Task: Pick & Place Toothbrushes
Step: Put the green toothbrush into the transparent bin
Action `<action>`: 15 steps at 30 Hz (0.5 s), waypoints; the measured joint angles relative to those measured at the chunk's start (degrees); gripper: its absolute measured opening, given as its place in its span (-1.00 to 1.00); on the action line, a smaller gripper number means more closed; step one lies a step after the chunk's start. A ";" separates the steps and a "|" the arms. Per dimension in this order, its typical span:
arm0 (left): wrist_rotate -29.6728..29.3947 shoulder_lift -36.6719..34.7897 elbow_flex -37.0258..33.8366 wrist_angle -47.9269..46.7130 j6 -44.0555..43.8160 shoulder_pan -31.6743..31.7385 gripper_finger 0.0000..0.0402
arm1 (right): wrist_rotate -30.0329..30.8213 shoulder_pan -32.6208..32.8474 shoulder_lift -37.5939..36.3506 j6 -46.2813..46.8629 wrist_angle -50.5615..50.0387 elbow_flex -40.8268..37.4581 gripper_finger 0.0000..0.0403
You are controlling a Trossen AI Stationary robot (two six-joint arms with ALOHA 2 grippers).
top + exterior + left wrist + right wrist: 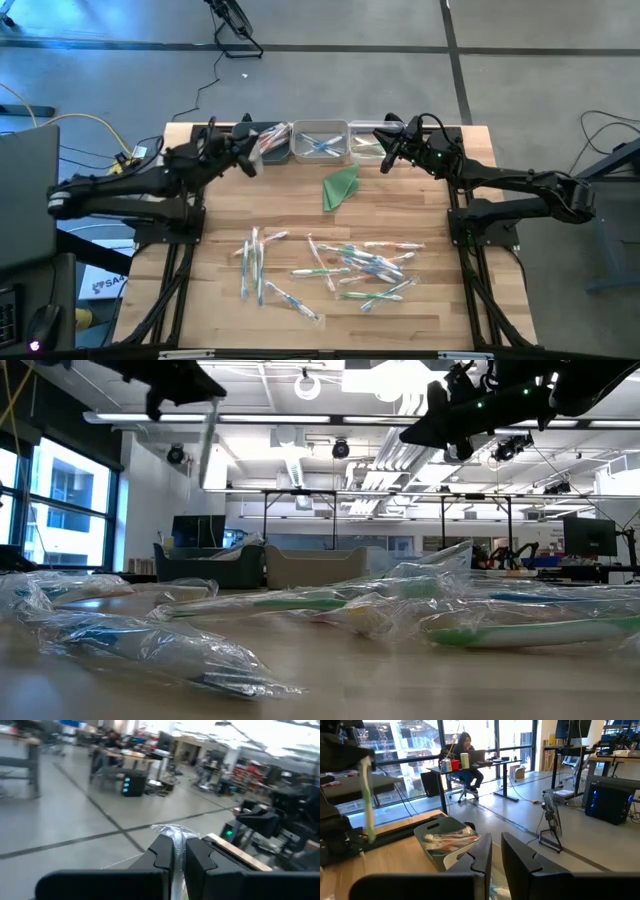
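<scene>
Three bins (321,141); one toothbrush (176,836) in left end effector (248,160).

Glossy-wrapped plastic toothbrushes (350,268) — matt wood table (300,196)

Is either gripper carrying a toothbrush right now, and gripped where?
Left gripper is shut on a wrapped toothbrush, pinched at its upper end, hanging down. Right gripper holds nothing visible.

Wooden slatted table (210,300). Toothbrushes (340,268) in clear wrappers scattered across near half. Green folded triangle (341,187) at centre. Three grey bins (321,141) in row along far edge, apparently holding wrapped brushes, contents hard to make out.
</scene>
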 joint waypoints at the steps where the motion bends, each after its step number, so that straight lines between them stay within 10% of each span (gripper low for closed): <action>1: 3.09 1.34 0.00 2.32 0.86 1.81 -0.94 | 0.00 0.00 0.01 -0.02 -0.01 0.00 -0.83; 15: 33.99 22.99 0.02 32.69 2.15 16.32 -0.94 | -2.10 -0.11 0.01 2.53 -0.04 0.00 -0.83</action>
